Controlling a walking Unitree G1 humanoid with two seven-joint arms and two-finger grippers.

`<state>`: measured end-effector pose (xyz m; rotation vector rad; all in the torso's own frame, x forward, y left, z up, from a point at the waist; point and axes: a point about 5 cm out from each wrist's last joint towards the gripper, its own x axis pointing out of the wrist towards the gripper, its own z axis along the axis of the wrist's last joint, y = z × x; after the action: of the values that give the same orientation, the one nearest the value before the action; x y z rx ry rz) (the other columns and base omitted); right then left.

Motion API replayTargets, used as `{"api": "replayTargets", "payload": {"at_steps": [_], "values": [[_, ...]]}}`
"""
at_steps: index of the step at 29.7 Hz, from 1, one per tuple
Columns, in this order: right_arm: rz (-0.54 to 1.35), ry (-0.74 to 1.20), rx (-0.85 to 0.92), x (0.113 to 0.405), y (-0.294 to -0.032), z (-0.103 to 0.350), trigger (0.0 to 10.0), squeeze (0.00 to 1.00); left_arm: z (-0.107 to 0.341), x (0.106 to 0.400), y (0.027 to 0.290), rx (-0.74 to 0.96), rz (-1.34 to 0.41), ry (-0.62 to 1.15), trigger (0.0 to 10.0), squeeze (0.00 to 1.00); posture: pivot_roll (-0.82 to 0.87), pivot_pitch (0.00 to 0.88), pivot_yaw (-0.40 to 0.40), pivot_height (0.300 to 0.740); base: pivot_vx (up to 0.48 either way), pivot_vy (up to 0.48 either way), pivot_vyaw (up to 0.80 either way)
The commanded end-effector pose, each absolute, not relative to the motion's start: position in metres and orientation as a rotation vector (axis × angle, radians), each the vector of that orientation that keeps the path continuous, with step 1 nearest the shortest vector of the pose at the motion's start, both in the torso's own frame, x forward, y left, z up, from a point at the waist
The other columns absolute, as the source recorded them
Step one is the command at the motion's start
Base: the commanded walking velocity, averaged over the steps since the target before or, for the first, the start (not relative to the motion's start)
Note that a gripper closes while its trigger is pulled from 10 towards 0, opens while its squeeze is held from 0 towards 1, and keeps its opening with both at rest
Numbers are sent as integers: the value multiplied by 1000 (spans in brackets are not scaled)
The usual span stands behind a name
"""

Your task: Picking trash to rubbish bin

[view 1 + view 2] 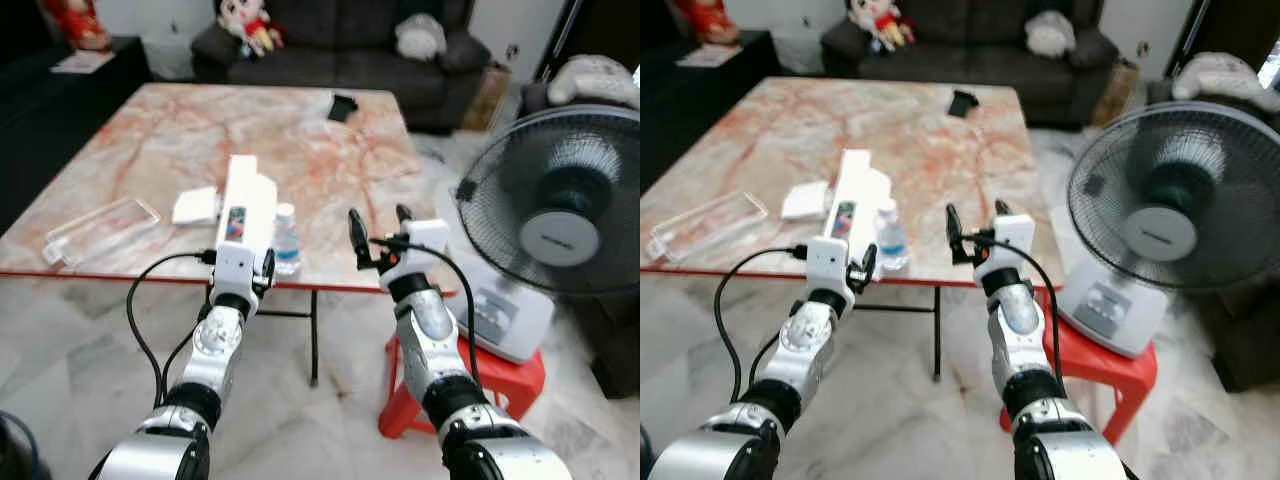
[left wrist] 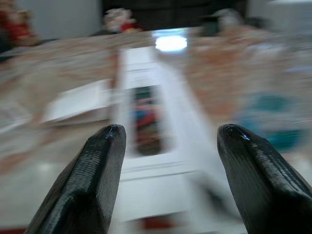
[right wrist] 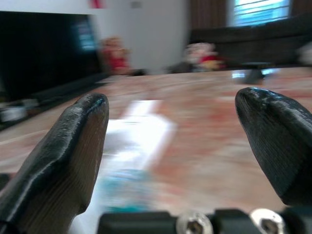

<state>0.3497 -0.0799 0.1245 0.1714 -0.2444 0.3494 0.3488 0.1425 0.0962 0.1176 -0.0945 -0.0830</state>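
Note:
A long white box (image 1: pixel 245 195) lies on the marble table (image 1: pixel 150 130) near its front edge. Beside it stands a small water bottle (image 1: pixel 286 240) with a blue label. A flat white packet (image 1: pixel 196 206) and a clear plastic tray (image 1: pixel 100 230) lie to the left. My left gripper (image 2: pixel 168 134) is open at the table's front edge, pointing along the white box, with the bottle just right of it. My right gripper (image 1: pixel 378 215) is open too, raised at the table edge to the right of the bottle, with nothing between its fingers.
A standing fan (image 1: pixel 555 210) sits on a red plastic stool (image 1: pixel 500 375) close to my right arm. A small black object (image 1: pixel 342 107) lies at the table's far side. A dark sofa (image 1: pixel 340 50) with soft toys stands behind the table.

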Motion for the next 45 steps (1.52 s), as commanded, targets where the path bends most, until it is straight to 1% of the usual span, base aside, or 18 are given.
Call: {"api": "replayTargets", "payload": {"at_steps": [1, 13, 22, 27, 32, 45], "values": [[368, -268, 162, 350, -78, 130, 10000, 0, 98, 349, 144, 116, -73, -106, 10000, 0, 30, 0, -18, 740, 285, 0, 706], [367, -260, 157, 351, -79, 129, 10000, 0, 98, 349, 144, 115, -68, -109, 10000, 0, 29, 0, -18, 740, 287, 0, 59], [387, -269, 153, 350, -76, 130, 10000, 0, 99, 349, 145, 114, -62, -113, 10000, 0, 30, 0, -19, 740, 285, 0, 709], [384, -268, 156, 350, -77, 130, 10000, 0, 99, 349, 145, 114, -61, -116, 10000, 0, 30, 0, -19, 740, 285, 0, 0], [382, -269, 177, 351, -78, 131, 10000, 0, 101, 349, 145, 90, -58, -133, 10000, 0, 30, 0, -19, 740, 0, 0, 0], [379, -262, 175, 351, -78, 131, 10000, 0, 100, 349, 145, 93, -63, -125, 10000, 0, 30, 0, -20, 740, 0, 0, 0]]}}
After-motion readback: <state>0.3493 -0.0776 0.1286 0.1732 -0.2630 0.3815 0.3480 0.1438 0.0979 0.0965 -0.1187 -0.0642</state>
